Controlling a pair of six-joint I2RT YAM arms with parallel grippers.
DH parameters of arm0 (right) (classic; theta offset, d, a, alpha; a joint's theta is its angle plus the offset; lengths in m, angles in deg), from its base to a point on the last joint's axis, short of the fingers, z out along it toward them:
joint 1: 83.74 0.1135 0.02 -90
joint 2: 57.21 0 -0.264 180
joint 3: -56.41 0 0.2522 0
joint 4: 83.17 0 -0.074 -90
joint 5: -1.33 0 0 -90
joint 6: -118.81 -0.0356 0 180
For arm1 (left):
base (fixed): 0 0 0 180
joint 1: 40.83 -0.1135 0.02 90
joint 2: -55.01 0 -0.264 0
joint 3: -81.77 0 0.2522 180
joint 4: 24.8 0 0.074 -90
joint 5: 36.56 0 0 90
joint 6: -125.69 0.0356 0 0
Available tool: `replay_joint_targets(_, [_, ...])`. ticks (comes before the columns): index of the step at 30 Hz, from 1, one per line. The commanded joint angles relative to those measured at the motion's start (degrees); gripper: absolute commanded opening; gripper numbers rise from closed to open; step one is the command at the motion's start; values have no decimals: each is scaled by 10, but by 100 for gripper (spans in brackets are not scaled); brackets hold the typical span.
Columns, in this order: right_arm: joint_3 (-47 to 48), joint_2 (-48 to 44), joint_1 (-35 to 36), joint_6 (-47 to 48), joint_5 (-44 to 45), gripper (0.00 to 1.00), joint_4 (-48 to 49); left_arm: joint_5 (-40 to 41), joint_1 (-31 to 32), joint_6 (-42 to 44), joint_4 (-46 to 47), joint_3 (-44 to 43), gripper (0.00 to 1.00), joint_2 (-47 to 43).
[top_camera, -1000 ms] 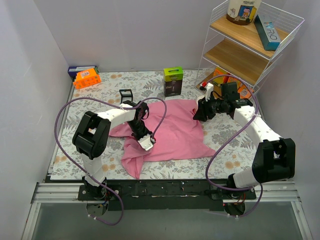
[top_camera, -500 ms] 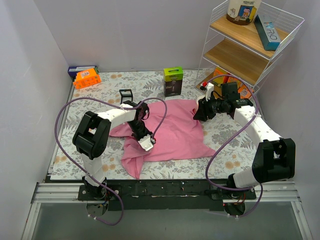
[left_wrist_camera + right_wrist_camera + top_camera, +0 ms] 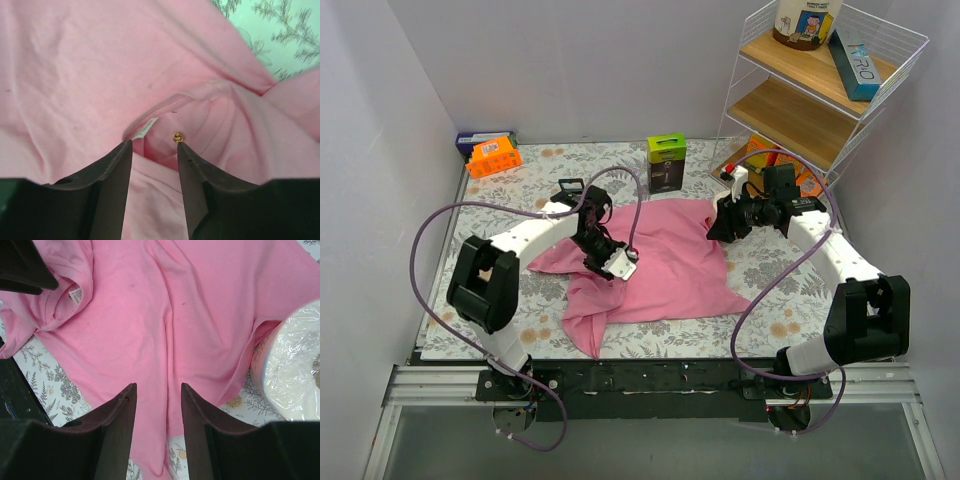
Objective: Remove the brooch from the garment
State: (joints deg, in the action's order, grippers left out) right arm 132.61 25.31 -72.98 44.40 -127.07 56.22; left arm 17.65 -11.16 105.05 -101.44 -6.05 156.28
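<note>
The pink garment [image 3: 670, 265] lies rumpled on the floral table cover. In the left wrist view the garment [image 3: 75, 65] fills the frame. A small gold brooch [image 3: 177, 137] sits in a fold near the neck opening, beside a white label [image 3: 145, 129]. My left gripper [image 3: 153, 145] is open and low over the collar [image 3: 603, 258], with its right fingertip just short of the brooch. My right gripper [image 3: 157, 387] is open and empty, held above the garment's far right edge [image 3: 720, 228]. The garment [image 3: 200, 305] spreads below it.
A white plastic-wrapped roll [image 3: 290, 365] lies by the garment's right edge. A green-topped box [image 3: 666, 162] stands at the back, an orange box [image 3: 493, 157] at the back left and a small black frame [image 3: 571, 188] near the left arm. A wire shelf [image 3: 820, 90] stands at the back right.
My left arm has swung its gripper up and slightly right over the garment, away from the collar. The right arm has not moved.
</note>
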Motion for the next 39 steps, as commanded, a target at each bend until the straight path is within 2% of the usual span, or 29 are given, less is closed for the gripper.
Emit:
replay_joint_targets(1, [20, 13, -5, 3, -17, 48, 2, -71, -5, -234, 32, 17, 38, -89])
replay_joint_targets(2, [23, 16, -5, 1, -19, 48, 2, -71, -5, -277, 42, 18, 37, -96])
replay_joint_targets(3, [25, 19, -6, -1, -23, 48, 2, -72, -5, -383, 59, 15, 36, -97])
replay_joint_targets(6, [41, 33, -5, -15, -27, 48, 3, -60, -5, -553, 106, -1, 31, -92])
replay_joint_targets(7, [48, 40, -6, -19, -29, 48, 5, -47, -5, -656, 114, -6, 29, -90])
replay_joint_targets(9, [56, 47, -6, -29, -31, 47, 7, -32, -4, -756, 128, -13, 27, -78])
replay_joint_targets(10, [59, 55, -5, -35, -31, 47, 14, -3, -2, -841, 129, -13, 25, -71])
replay_joint_targets(14, [74, 77, -5, -51, -41, 46, 22, 52, -2, -992, 105, -5, 21, -50])
replay_joint_targets(17, [78, 84, -6, -52, -44, 46, 23, 89, 0, -1063, 95, 5, 22, -47])
replay_joint_targets(26, [43, 60, -5, -60, -37, 45, 36, 146, 10, -1115, 122, 13, 27, -24])
replay_joint_targets(39, [15, 28, -5, -58, -30, 45, 44, 225, 21, -1071, 163, 15, 27, 13])
